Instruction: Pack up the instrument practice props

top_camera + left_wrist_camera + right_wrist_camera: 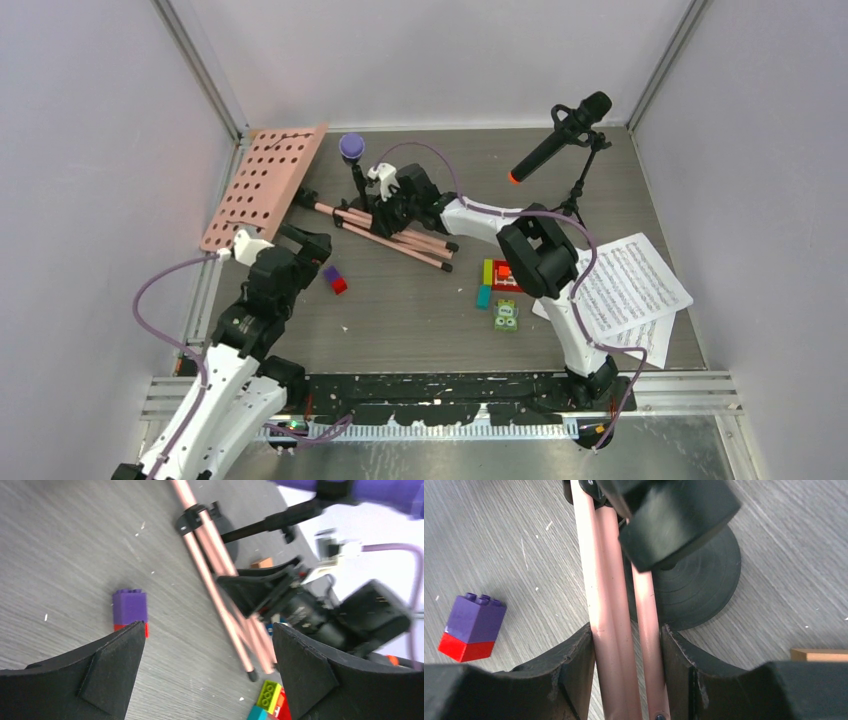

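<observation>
Grips pink legs (pixel 609 605) with right gripper (pixel 625 632), pinching from both sides; holds left gripper (pixel 208 628) wide open, empty, left of those legs.

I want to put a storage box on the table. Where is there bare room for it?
Barest: the near-centre table strip, bordered by the purple-and-red brick, the tripod legs and the brick cluster. A smaller patch at the back lies between the purple-headed microphone and black microphone. Crowded: left-centre, where the right gripper clamps the legs; note sheets cover the right.
</observation>
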`<state>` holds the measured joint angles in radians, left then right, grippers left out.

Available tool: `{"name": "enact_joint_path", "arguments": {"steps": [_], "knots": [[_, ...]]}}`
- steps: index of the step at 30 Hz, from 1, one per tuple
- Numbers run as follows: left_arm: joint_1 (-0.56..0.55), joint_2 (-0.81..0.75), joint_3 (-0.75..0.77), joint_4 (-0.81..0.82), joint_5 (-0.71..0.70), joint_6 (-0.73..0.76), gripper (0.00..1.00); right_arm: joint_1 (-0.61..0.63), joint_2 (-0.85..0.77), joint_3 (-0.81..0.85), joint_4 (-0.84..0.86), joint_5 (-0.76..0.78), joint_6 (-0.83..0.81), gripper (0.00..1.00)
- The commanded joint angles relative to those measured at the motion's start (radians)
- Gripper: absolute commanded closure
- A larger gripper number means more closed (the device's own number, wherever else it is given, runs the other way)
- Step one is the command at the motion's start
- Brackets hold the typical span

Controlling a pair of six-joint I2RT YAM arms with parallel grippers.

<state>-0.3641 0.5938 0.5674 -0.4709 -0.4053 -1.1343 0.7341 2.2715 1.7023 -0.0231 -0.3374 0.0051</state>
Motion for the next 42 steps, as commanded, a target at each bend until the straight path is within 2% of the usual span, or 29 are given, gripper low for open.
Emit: {"name": "enact_joint_path", "arguments": {"steps": [1, 4, 5, 6, 8, 10, 11, 13, 17, 22, 27, 32, 37, 42], "knots": [[0.004, -0.054, 0.101, -0.082, -0.002, 0.095, 0.00, 0.079, -0.111, -0.059, 0.196, 0.023, 0.024, 0.99], [0.003, -0.079, 0.137, -0.096, 0.003, 0.141, 0.00, 0.131, -0.149, -0.159, 0.255, 0.096, 0.001, 0.99], [0.004, -0.084, 0.146, -0.102, 0.003, 0.153, 0.00, 0.147, -0.163, -0.195, 0.283, 0.126, 0.001, 0.96], [0.002, -0.088, 0.153, -0.108, 0.003, 0.165, 0.00, 0.163, -0.177, -0.226, 0.308, 0.155, -0.022, 0.88], [0.004, -0.092, 0.163, -0.116, 0.003, 0.187, 0.00, 0.186, -0.202, -0.276, 0.348, 0.213, -0.037, 0.66], [0.004, -0.090, 0.172, -0.121, 0.005, 0.214, 0.00, 0.197, -0.233, -0.313, 0.371, 0.246, -0.041, 0.35], [0.003, -0.089, 0.175, -0.121, 0.009, 0.238, 0.00, 0.197, -0.249, -0.328, 0.379, 0.255, -0.036, 0.24], [0.003, -0.090, 0.180, -0.121, 0.025, 0.282, 0.00, 0.197, -0.297, -0.354, 0.380, 0.277, -0.036, 0.14], [0.004, -0.105, 0.189, -0.119, 0.054, 0.359, 0.00, 0.197, -0.398, -0.388, 0.350, 0.256, -0.024, 0.01], [0.004, -0.131, 0.175, -0.087, 0.084, 0.433, 0.00, 0.198, -0.570, -0.511, 0.402, 0.253, 0.051, 0.00], [0.004, -0.104, 0.123, 0.003, 0.164, 0.468, 0.00, 0.199, -0.759, -0.719, 0.488, 0.302, 0.171, 0.00], [0.004, -0.059, 0.007, 0.205, 0.241, 0.505, 0.00, 0.203, -0.951, -0.917, 0.457, 0.449, 0.250, 0.00], [0.004, 0.012, -0.088, 0.469, 0.243, 0.569, 0.00, 0.203, -1.111, -1.009, 0.326, 0.520, 0.292, 0.00], [0.004, 0.242, -0.034, 0.654, 0.257, 0.653, 0.00, 0.205, -1.251, -1.055, 0.269, 0.558, 0.348, 0.00]]}}
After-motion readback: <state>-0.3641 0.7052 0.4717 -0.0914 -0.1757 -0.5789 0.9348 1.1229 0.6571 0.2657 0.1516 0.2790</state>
